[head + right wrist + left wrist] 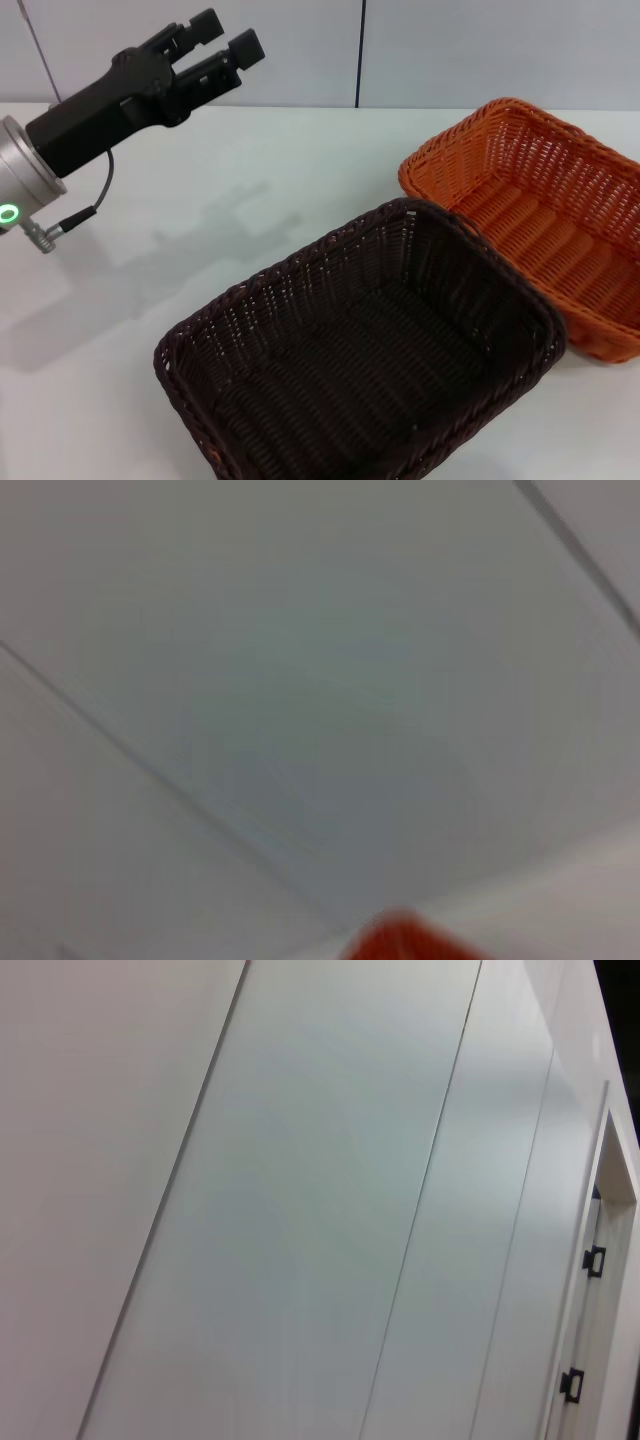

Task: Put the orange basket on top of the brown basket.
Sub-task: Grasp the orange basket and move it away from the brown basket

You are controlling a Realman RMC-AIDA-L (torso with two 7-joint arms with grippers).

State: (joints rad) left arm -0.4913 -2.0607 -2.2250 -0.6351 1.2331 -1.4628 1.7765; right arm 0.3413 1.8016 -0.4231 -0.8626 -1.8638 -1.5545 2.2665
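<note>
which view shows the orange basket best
The head view: the orange basket sits on the table behind the brown basket, cut off only at the right edge. The right wrist view catches just a blurred orange patch; the left wrist view shows none.

The brown basket (360,345) and the orange basket (545,215) stand side by side, rims touching, so no hand passes between them. Left of the brown basket the worktop (150,220) lies bare. The left hand (218,45) hangs above that area, fingers wide open.
</note>
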